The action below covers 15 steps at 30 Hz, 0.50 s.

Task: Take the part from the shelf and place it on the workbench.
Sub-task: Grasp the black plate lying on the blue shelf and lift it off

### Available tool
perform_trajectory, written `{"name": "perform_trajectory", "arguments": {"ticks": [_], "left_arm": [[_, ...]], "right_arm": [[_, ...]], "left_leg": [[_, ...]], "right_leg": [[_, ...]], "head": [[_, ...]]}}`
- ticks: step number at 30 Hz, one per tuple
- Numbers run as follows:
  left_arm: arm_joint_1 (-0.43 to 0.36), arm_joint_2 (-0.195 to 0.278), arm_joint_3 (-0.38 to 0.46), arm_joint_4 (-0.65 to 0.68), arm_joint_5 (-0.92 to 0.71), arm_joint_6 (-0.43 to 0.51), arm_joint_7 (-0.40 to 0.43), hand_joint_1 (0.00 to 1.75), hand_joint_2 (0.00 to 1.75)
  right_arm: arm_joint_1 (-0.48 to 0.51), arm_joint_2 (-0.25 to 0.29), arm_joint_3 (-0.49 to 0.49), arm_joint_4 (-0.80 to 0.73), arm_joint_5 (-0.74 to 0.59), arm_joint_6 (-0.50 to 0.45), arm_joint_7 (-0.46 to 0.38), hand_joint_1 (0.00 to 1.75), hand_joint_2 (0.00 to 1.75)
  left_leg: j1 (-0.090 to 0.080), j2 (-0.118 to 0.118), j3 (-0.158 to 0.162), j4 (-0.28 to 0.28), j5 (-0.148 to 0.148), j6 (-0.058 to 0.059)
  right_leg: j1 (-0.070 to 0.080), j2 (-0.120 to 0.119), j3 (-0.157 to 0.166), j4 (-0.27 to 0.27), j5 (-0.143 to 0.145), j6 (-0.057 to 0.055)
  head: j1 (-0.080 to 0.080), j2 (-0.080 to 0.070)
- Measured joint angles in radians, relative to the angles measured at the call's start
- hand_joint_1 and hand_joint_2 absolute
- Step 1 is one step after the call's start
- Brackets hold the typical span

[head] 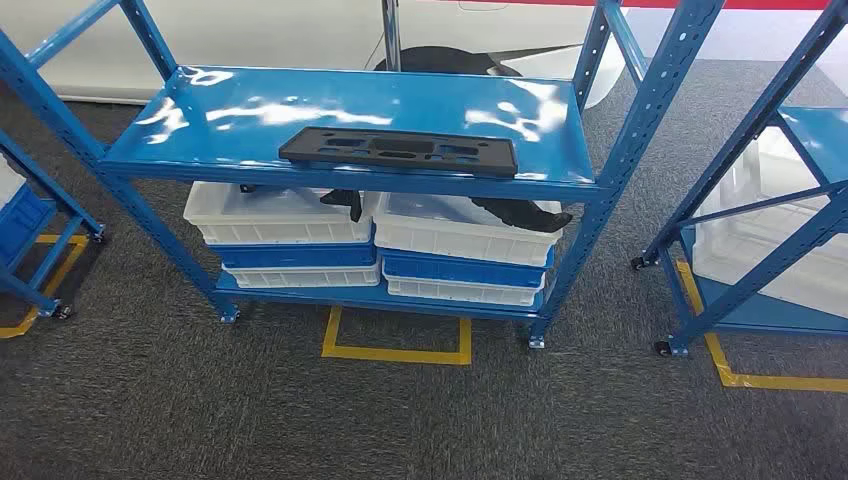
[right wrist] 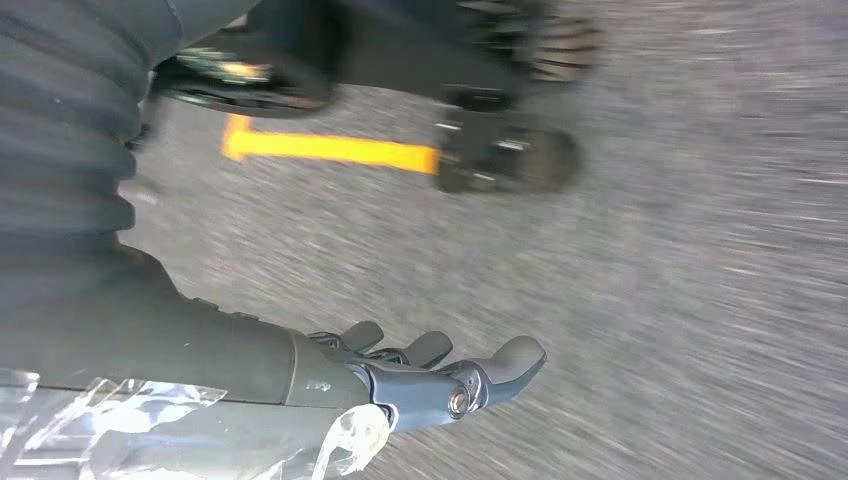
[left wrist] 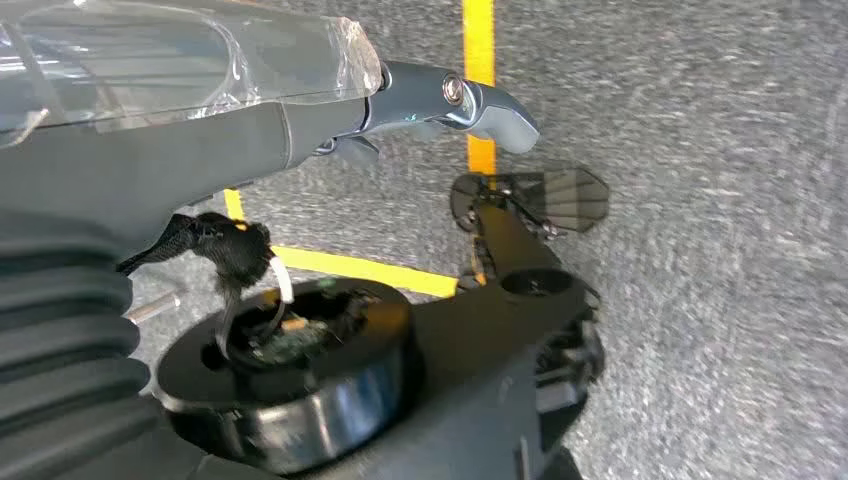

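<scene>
Grey carpet (head: pixel 150 400) lies nearest, and both arms hang over it: the left hand (left wrist: pixel 440 105) and the right hand (right wrist: pixel 440 375) each hold nothing, their fingers loosely extended above the floor in the wrist views. A yellow tape rectangle (head: pixel 397 353) marks the floor just in front of the blue shelf (head: pixel 600 190). Beyond it, white and blue bins (head: pixel 290 240) are stacked under the shelf's top deck. On that deck, near its front edge, lies the black part (head: pixel 399 151), flat, with its long axis running side to side along the edge. It sits ahead of and above both hands, roughly central, so neither arm looks clearly nearer.
</scene>
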Motion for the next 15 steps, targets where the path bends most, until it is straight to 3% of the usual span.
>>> {"name": "perform_trajectory", "arguments": {"ticks": [15], "left_arm": [[-0.053, 0.006, -0.210, 0.029, 0.121, 0.011, -0.014, 0.00, 0.00]], "right_arm": [[-0.201, -0.078, 0.094, -0.265, 0.208, -0.073, 0.031, 0.00, 1.75]], "left_leg": [[0.000, 0.000, 0.000, 0.001, 0.001, 0.000]], "right_leg": [[0.000, -0.001, -0.001, 0.001, 0.001, 0.000]], "head": [[0.000, 0.000]]}}
